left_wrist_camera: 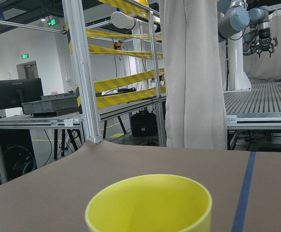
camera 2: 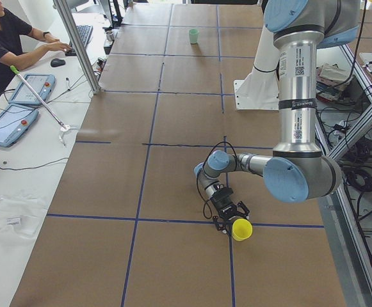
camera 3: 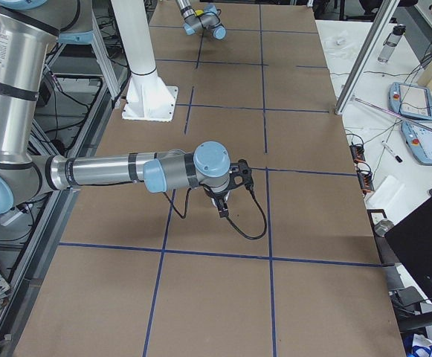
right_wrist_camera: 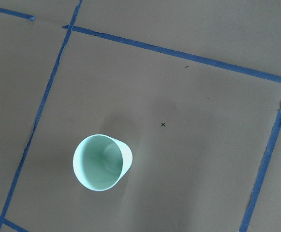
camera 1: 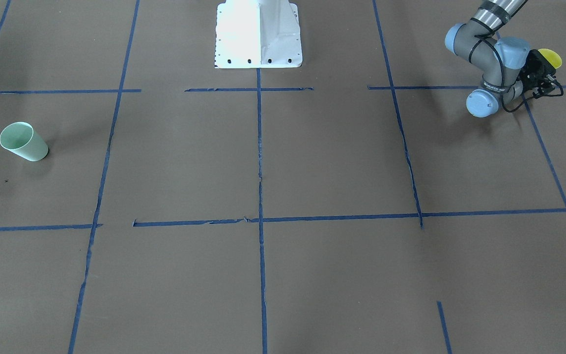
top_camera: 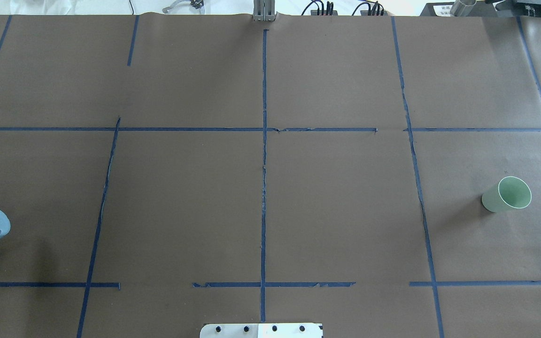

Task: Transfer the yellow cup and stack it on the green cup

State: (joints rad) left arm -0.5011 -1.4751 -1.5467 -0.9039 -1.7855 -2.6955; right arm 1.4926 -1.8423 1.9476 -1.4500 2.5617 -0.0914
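L gripper (camera 1: 544,69): we see it low over the table (top_camera: 181,188), lying roughly level, w/ the yellow cup (left_wrist_camera: 150,203) right at its tip. In the L wrist cam the cup's open mouth fills the bottom edge, upright, directly ahead of the hand. The fingers don't show there. The jaws are spread, not pinching the cup. But the cup's base is hidden in the front & side views, so we can't tell if it sits on the paper. Just past the cup, on that view's right, a blue tape line (left_wrist_camera: 242,193) runs away across the brown paper. Further out from this hand stands the white robot base (camera 1: 258,34).

R gripper (camera 3: 221,202): it shows only in the side view, pointing down from a level forearm, high over the table. Its fingers are spread wide. Its wrist cam looks straight down. The green cup (right_wrist_camera: 101,162) stands upright, mouth up, below the hand & toward the lower left of that view, inside a tape square, touching no line. A small x mark (right_wrist_camera: 163,124) is on the paper near it.

The green cup is well apart from the L gripper & yellow cup, at the opposite end of the table. Farthest off, a person (camera 2: 6,45) sits at a desk beside the table.
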